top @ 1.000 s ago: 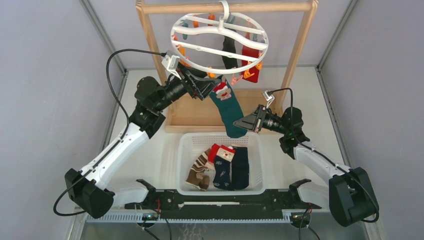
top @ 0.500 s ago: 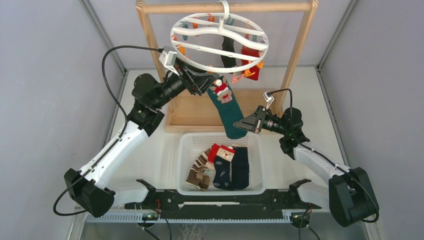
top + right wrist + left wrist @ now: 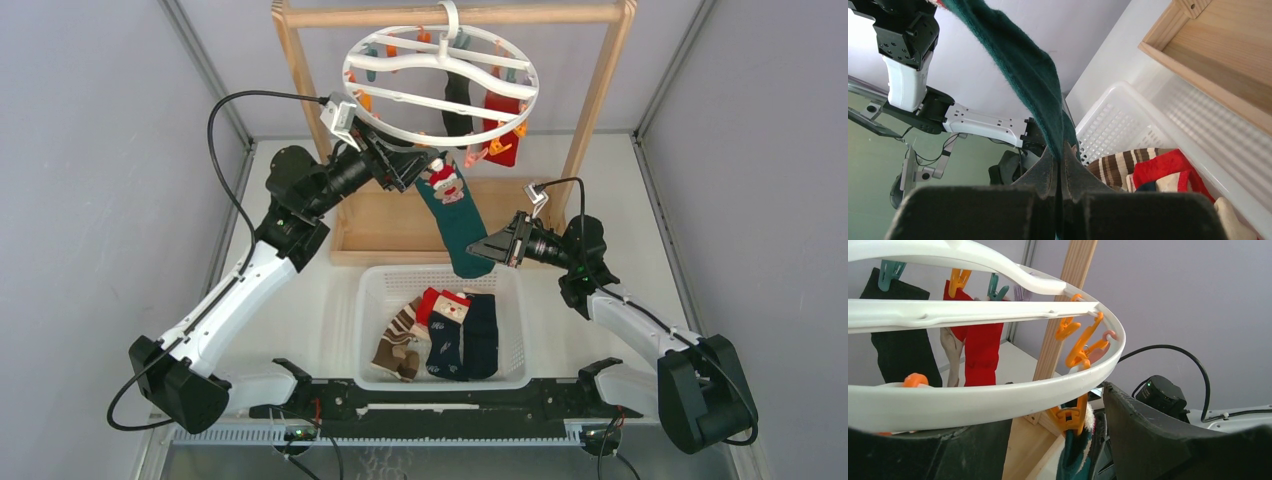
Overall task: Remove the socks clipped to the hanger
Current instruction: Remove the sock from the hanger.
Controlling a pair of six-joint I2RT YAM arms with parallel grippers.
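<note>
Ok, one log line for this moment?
left fingers: open, flanking orange clip | right fingers: shut on green sock lower end | sock: clipped to hanger | basket: other socks

The space is closed in by matt grey-lilac walls (image 3: pixel 90 150), seen at the left, the right and the upper middle of the top view. Silvery metal posts (image 3: pixel 207 70) are set along the corners where the panels meet. A white counter (image 3: pixel 325 290) is spread across the middle of the frame; it is evenly lit and only soft shadows are cast on it. In the upper middle a pale wooden rack (image 3: pixel 601 95) is stood, made of two uprights, a top bar and a shallow boxed base.
</note>
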